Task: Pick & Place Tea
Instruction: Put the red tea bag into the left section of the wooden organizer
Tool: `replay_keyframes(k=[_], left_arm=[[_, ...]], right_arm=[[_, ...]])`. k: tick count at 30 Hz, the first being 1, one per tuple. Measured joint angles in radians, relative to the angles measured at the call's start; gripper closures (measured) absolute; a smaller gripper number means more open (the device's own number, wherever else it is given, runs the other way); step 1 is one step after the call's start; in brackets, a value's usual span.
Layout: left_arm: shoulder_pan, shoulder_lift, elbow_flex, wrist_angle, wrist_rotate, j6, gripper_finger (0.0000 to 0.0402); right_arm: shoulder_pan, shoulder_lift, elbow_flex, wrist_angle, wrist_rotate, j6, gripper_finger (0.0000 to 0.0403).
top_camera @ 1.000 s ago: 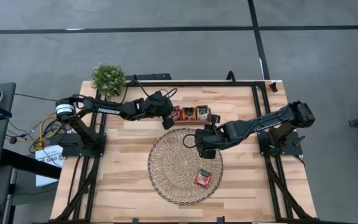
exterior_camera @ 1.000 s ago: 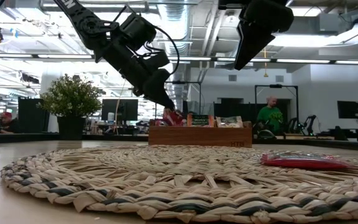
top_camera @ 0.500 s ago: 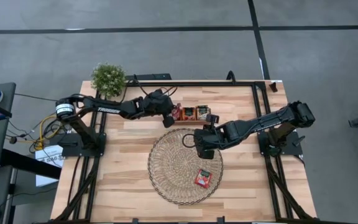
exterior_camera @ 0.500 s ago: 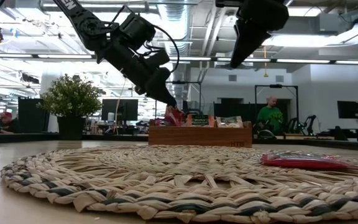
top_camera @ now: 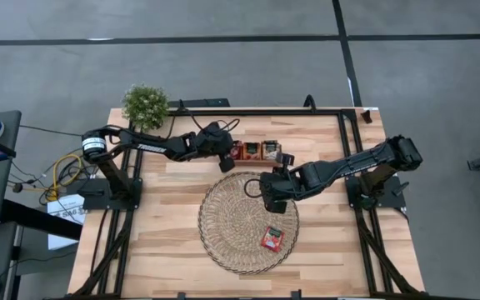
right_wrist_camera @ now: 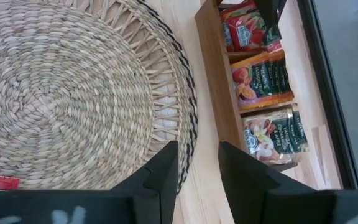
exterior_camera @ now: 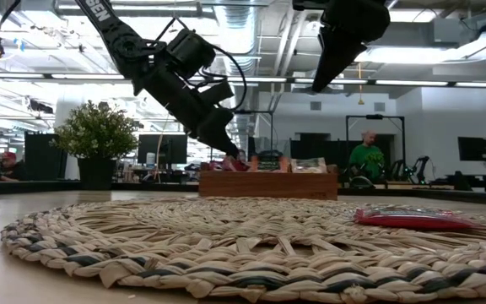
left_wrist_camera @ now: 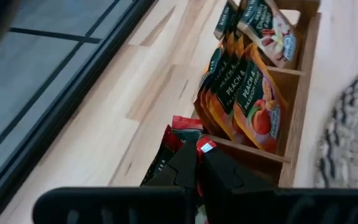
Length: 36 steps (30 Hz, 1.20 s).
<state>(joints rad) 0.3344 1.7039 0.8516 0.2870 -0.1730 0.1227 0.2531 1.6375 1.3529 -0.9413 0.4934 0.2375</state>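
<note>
A brown wooden three-slot tray (top_camera: pixel 257 152) stands at the far side of the round woven mat (top_camera: pixel 240 221). It holds upright tea sachets: red ones (left_wrist_camera: pixel 180 132), orange ones (left_wrist_camera: pixel 248 99) and pale beige ones (left_wrist_camera: pixel 267 31). My left gripper (top_camera: pixel 227 155) reaches slanting down into the tray's left end slot and is shut on a red sachet. My right gripper (right_wrist_camera: pixel 197 169) hovers open above the mat's far right rim, well clear of it in the low view (exterior_camera: pixel 321 83). One red sachet (top_camera: pixel 272 238) lies flat on the mat. My left gripper pinches a red sachet between its two fingers at the sachet's upper edge (left_wrist_camera: pixel 206 147). It comes slanting down from the table's left. The sachet stands in the tray's left end slot among the other red ones; the fingers hide most of it.
A small potted plant (top_camera: pixel 145 104) stands at the table's far left corner. Bare wood lies to the left and right of the mat. In the low view, people (exterior_camera: pixel 363 159) and desks show in the room behind the table.
My left gripper has stayed shut at the red sachets and moved slightly down, and the tray has been nudged a little to the left. My right gripper has drifted slightly left above the mat.
</note>
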Motion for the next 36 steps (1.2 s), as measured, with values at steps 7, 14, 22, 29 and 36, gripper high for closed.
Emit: replay_keyframes(k=[7, 14, 22, 29, 36], left_arm=[[0.0, 0.0, 0.0, -0.002, -0.05, 0.001, 0.0401], [0.0, 0.0, 0.0, -0.002, -0.05, 0.01, 0.0396], [0.0, -0.005, 0.0, -0.002, -0.073, 0.125, 0.0358], [0.0, -0.005, 0.0, 0.0, -0.19, 0.187, 0.0324], [0.0, -0.006, 0.0, 0.002, -0.208, 0.23, 0.0314]], right_arm=[[0.0, 0.0, 0.0, 0.0, 0.0, 0.0, 0.0296], [0.0, 0.0, 0.0, 0.0, 0.001, 0.0, 0.0296], [0.0, 0.0, 0.0, 0.001, 0.001, 0.0, 0.0296], [0.0, 0.0, 0.0, 0.001, 0.001, 0.0, 0.0296], [0.0, 0.0, 0.0, 0.001, 0.003, 0.0, 0.0296]])
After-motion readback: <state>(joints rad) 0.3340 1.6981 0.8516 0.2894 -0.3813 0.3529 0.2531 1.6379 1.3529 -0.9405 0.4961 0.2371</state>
